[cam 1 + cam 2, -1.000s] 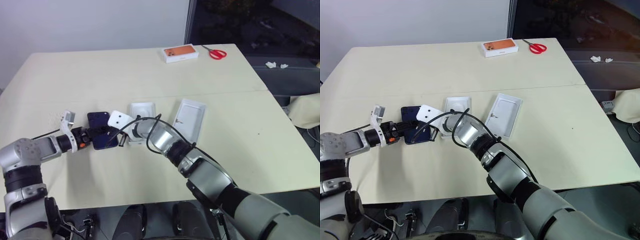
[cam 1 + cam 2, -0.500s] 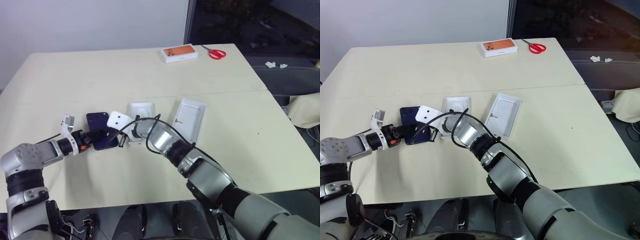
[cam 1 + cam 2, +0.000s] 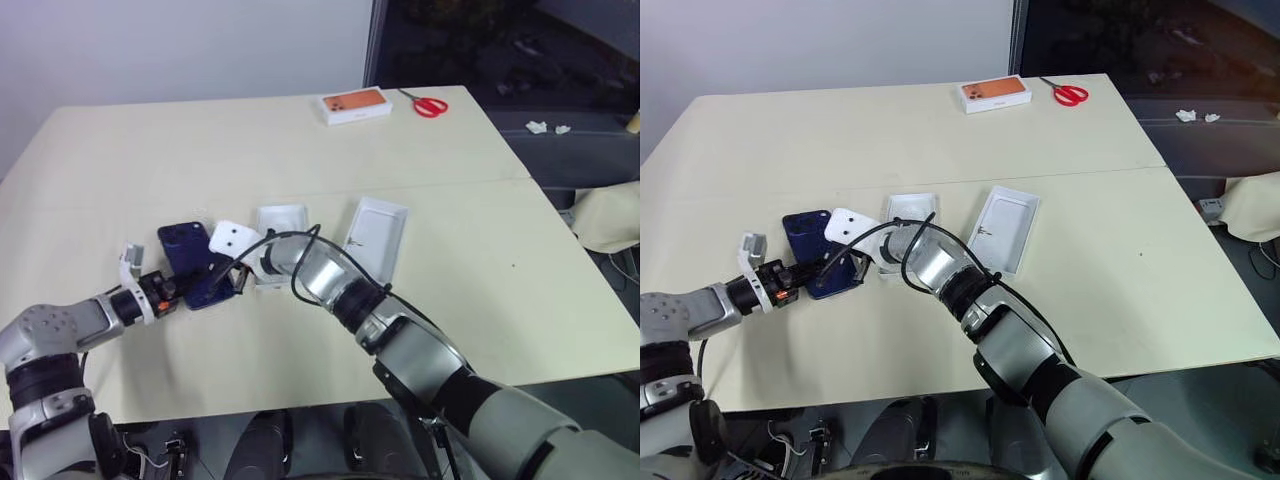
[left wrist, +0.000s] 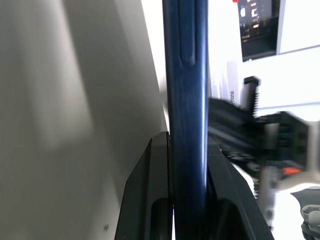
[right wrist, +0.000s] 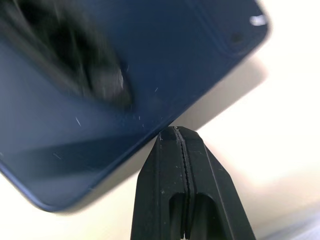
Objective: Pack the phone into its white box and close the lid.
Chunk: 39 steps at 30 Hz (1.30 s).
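Small grey lettering, seemingly "iPhone", runs along the side of a white box [image 4: 231,85]; nothing else is legible.

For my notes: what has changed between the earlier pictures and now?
The left gripper has closed on the phone's edge and drawn back slightly toward the robot. The right gripper stays shut under the phone's tilted edge. The white box, the insert tray and the orange-topped box have not moved.

Both head eyes look down over the table [image 3: 470,250]; both wrist cameras sit close against the phone [image 4: 186,100].
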{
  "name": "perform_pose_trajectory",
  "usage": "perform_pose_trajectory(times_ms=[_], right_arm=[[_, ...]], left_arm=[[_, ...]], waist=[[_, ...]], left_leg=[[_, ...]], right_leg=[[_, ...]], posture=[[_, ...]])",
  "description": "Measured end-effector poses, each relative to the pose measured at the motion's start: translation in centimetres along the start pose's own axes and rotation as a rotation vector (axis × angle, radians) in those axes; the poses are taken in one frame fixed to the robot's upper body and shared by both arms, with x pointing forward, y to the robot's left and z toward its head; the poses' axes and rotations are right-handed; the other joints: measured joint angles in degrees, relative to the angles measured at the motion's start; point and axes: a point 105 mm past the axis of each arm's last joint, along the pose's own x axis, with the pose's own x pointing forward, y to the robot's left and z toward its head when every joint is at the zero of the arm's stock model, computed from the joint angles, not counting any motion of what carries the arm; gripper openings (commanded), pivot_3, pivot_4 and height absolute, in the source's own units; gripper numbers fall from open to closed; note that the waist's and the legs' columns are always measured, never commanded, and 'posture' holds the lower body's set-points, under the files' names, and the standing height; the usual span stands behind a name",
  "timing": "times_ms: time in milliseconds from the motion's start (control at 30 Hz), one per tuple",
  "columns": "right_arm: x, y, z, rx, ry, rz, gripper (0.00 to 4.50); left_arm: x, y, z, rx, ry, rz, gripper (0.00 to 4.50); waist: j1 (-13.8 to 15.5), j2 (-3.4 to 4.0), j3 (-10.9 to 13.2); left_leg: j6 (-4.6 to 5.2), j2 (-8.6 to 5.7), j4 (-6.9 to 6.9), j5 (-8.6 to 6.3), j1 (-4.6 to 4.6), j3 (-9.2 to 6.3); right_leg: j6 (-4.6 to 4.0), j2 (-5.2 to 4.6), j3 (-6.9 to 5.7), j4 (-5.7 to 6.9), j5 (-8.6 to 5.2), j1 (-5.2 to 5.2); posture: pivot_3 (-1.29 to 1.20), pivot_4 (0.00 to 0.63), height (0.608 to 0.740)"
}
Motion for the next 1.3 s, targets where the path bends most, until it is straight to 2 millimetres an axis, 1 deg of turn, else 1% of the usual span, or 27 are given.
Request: perform_pose_trajectory(times_ms=[33, 133, 233, 300, 333, 433, 467, 500, 600, 767, 833, 933, 1033, 1067, 1133, 1233, 1300], right_arm=[[-0.3, 0.1, 1.7, 0.009, -0.067, 0.024, 0.0], [-1.4, 0.1, 4.4, 0.064, -0.182, 0.067, 0.0], [-2.8, -0.2, 6.1, 0.154, -0.291, 0.093, 0.0], [-4.0, -0.6, 6.4, 0.228, -0.364, 0.101, 0.0], [-4.2, -0.6, 6.0, 0.243, -0.37, 0.096, 0.0], [-4.6, -0.6, 4.1, 0.273, -0.328, 0.084, 0.0], [-4.8, -0.7, 3.6, 0.28, -0.316, 0.079, 0.0], [-5.2, -0.9, 3.3, 0.278, -0.305, 0.07, 0.0], [-6.7, -1.6, 2.4, 0.257, -0.286, 0.039, 0.0], [-9.0, -2.1, 1.0, 0.243, -0.264, 0.019, 0.0], [-10.6, -1.9, 0.5, 0.205, -0.263, 0.027, 0.0], [-12.3, -1.7, -1.4, 0.125, -0.189, 0.033, 0.0], [-12.2, -0.3, -3.3, 0.101, -0.123, 0.081, 0.0], [-12.1, 0.1, -3.6, 0.101, -0.113, 0.096, 0.0], [-11.7, 0.4, -3.8, 0.069, -0.098, 0.1, 0.0], [-11.2, 0.5, -3.7, 0.045, -0.097, 0.089, 0.84], [-11.0, 0.6, -3.5, 0.051, -0.102, 0.087, 1.82]], left_arm=[[0.1, 0.0, 0.0, 0.001, -0.005, -0.006, 0.54], [-0.3, 0.0, 0.3, -0.031, -0.047, -0.046, 0.54], [-0.9, 0.1, 0.7, -0.081, -0.088, -0.083, 0.54], [-1.1, 0.0, 0.3, -0.103, -0.083, -0.101, 0.54], [-1.2, 0.0, 0.3, -0.108, -0.082, -0.105, 0.54], [-1.2, 0.1, 0.3, -0.121, -0.087, -0.108, 0.54], [-1.2, 0.1, 0.4, -0.128, -0.092, -0.113, 0.08], [-1.3, -0.1, 0.5, -0.14, -0.098, -0.124, 0.04], [-1.4, 0.0, 0.5, -0.157, -0.102, -0.13, 0.04], [-1.4, 0.0, 0.4, -0.165, -0.096, -0.132, 0.04], [-1.3, -0.4, 0.2, -0.18, -0.077, -0.149, 0.04], [-1.2, -0.8, 0.3, -0.195, -0.068, -0.173, 0.04], [-1.2, -1.4, 0.7, -0.208, -0.076, -0.208, 0.04], [-1.1, -1.5, 0.8, -0.206, -0.078, -0.216, 0.04], [-0.9, -1.8, 1.1, -0.206, -0.079, -0.228, 0.04], [-1.0, -1.8, 1.2, -0.212, -0.087, -0.227, 0.0], [-1.0, -1.7, 1.3, -0.212, -0.089, -0.222, 0.0]], waist=[[0.0, 0.0, 0.0], [0.1, -0.01, 0.0], [0.1, -0.01, 0.0], [0.1, -0.02, 0.0], [0.1, -0.02, 0.0], [0.3, -0.03, 0.0], [0.3, -0.03, 0.0], [0.4, -0.03, 0.0], [0.6, -0.03, 0.0], [0.7, -0.03, 0.0], [1.1, -0.04, 0.0], [1.6, -0.08, 0.0], [1.5, -0.1, 0.0], [1.3, -0.11, 0.0], [1.3, -0.11, 0.0], [1.4, -0.13, 0.0], [1.5, -0.17, 0.1]], left_leg=[[0.0, 0.0, 0.0, 0.0, 0.0, -0.01], [0.0, 0.0, 0.0, 0.0, 0.0, 0.0], [0.0, 0.01, -0.03, 0.0, -0.01, -0.01], [0.01, 0.0, -0.06, -0.01, -0.01, 0.0], [0.01, 0.0, -0.06, -0.01, -0.01, 0.0], [0.01, 0.0, -0.06, 0.0, -0.01, 0.01], [0.01, 0.0, -0.06, 0.0, -0.01, 0.01], [0.01, 0.0, -0.06, 0.0, -0.01, 0.01], [0.01, 0.01, -0.07, 0.0, -0.01, 0.02], [0.0, 0.01, -0.08, 0.0, -0.01, 0.03], [0.01, 0.0, -0.09, 0.0, -0.02, 0.03], [0.01, 0.0, -0.06, 0.0, -0.03, 0.04], [0.01, 0.01, -0.06, 0.0, -0.03, 0.04], [0.0, 0.03, -0.07, 0.01, -0.03, 0.04], [-0.01, 0.06, -0.07, 0.02, -0.03, 0.05], [-0.02, 0.06, -0.07, 0.02, -0.03, 0.05], [-0.02, 0.06, -0.06, 0.02, -0.03, 0.05]], right_leg=[[0.0, 0.0, 0.0, 0.0, 0.0, 0.01], [0.0, 0.0, 0.0, -0.02, 0.0, 0.02], [0.0, 0.0, 0.0, -0.03, 0.0, 0.0], [0.0, -0.02, 0.01, -0.06, 0.0, 0.02], [0.0, -0.02, 0.01, -0.06, 0.0, 0.02], [0.0, -0.02, 0.01, -0.06, 0.0, 0.01], [0.0, -0.02, 0.02, -0.06, 0.0, 0.0], [0.0, -0.02, 0.02, -0.05, 0.0, 0.0], [0.0, -0.02, 0.03, -0.07, 0.0, -0.01], [0.0, -0.02, 0.04, -0.07, 0.0, -0.02], [0.0, -0.02, 0.04, -0.1, 0.0, -0.02], [0.0, -0.03, 0.02, -0.13, 0.0, 0.02], [0.0, -0.02, 0.02, -0.11, 0.0, 0.0], [0.0, -0.01, 0.03, -0.09, 0.0, -0.02], [0.0, 0.01, 0.03, -0.08, 0.0, -0.04], [0.0, 0.01, 0.03, -0.09, 0.0, -0.02], [0.0, 0.0, 0.03, -0.09, 0.0, -0.02]], posture=[[0.0, 0.15, 0.74], [0.0, 0.15, 0.74], [0.0, 0.15, 0.74], [0.0, 0.15, 0.74], [0.0, 0.15, 0.74], [0.0, 0.15, 0.74], [0.0, 0.15, 0.74], [0.0, 0.15, 0.74], [0.0, 0.15, 0.74], [0.0, 0.15, 0.74], [0.0, 0.15, 0.74], [0.0, 0.15, 0.74], [0.0, 0.15, 0.74], [0.0, 0.15, 0.74], [0.0, 0.15, 0.74], [0.0, 0.15, 0.74], [0.0, 0.15, 0.74]])
